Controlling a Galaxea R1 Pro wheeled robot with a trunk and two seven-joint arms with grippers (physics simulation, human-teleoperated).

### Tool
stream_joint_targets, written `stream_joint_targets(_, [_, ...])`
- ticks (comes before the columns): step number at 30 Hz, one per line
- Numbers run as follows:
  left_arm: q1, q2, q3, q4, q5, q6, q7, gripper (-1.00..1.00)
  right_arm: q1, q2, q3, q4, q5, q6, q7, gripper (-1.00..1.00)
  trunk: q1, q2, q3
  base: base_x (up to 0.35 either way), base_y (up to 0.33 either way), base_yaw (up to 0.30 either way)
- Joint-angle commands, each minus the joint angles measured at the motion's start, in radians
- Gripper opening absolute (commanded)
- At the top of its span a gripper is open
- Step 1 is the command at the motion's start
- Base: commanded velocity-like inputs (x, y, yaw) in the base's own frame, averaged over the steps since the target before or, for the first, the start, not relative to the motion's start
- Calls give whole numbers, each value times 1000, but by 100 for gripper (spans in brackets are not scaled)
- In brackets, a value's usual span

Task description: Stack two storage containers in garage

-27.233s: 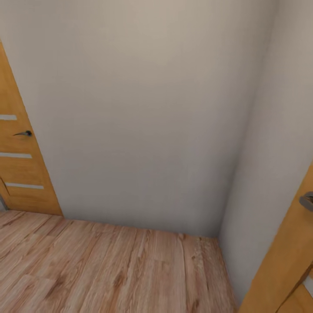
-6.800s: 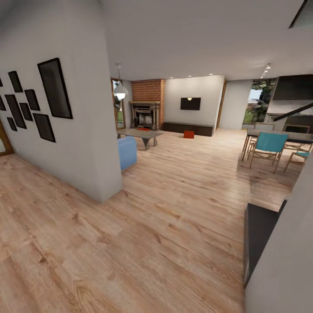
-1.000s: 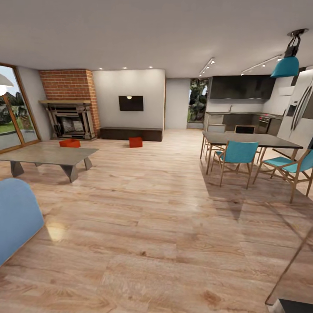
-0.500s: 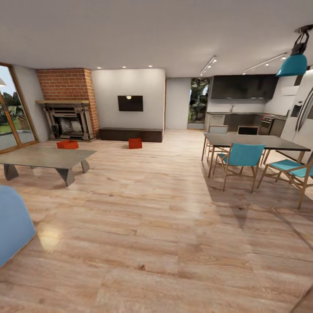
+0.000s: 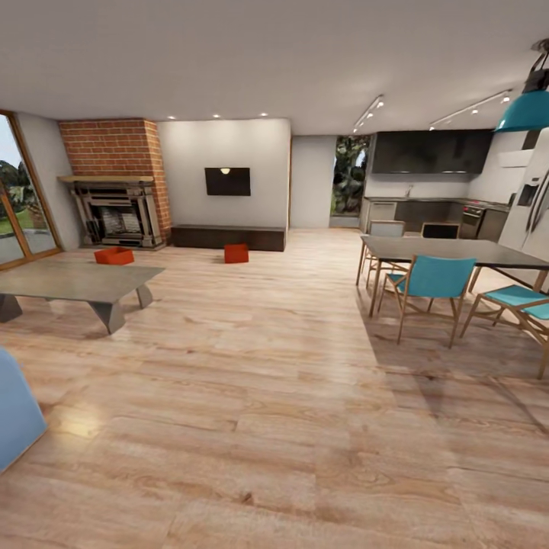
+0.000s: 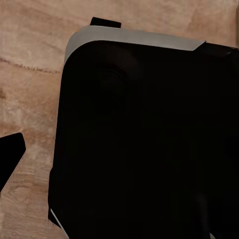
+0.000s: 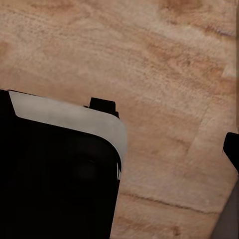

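**Desk:** While the robot is on its way across the living room's plank floor (image 5: 290,427), where do the two storage containers stand?

**Photographer:** Both sit on the planks at the far end of the room. One storage container (image 5: 114,255) lies in front of the brick fireplace (image 5: 118,210), beyond the low grey coffee table (image 5: 76,280). The other storage container (image 5: 236,253) rests just before the dark low cabinet (image 5: 227,236) under the wall TV (image 5: 227,181). The two are well apart from each other and from the robot.

**Desk:** Which step is in hand?

**Photographer:** By my reading, the approach: neither bin has been picked up, and nothing of the garage is in sight. The dining table (image 5: 457,250) and teal chairs (image 5: 431,286) stand off to the right, clear of a straight run.

**Desk:** And the hands?

**Photographer:** Neither wrist view lets me tell how far either hand is open or whether it holds anything; each shows a dark, rounded body (image 6: 144,144) over wood grain (image 7: 164,64). No orange-red shows there, so I would guess both are empty.

**Desk:** What does the next move call for?

**Photographer:** Probably driving on toward the nearer-centre bin by the cabinet, stopping close enough to reach down, then lowering the arms to floor level.
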Motion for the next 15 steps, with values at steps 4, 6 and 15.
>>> stream_joint_targets(4, [0, 0, 1, -2, 9, 6, 0, 100, -1, 0, 5, 2, 1, -4, -4, 100, 1, 0, -1, 323, 0, 0])
stream_joint_targets(6, [0, 0, 1, -2, 9, 6, 0, 100, -1, 0, 4, 2, 1, -4, -4, 100, 1, 0, -1, 323, 0, 0])
stream_joint_targets(15, [0, 0, 1, -2, 9, 6, 0, 100, -1, 0, 4, 2, 1, -5, -4, 100, 1, 0, -1, 323, 0, 0])
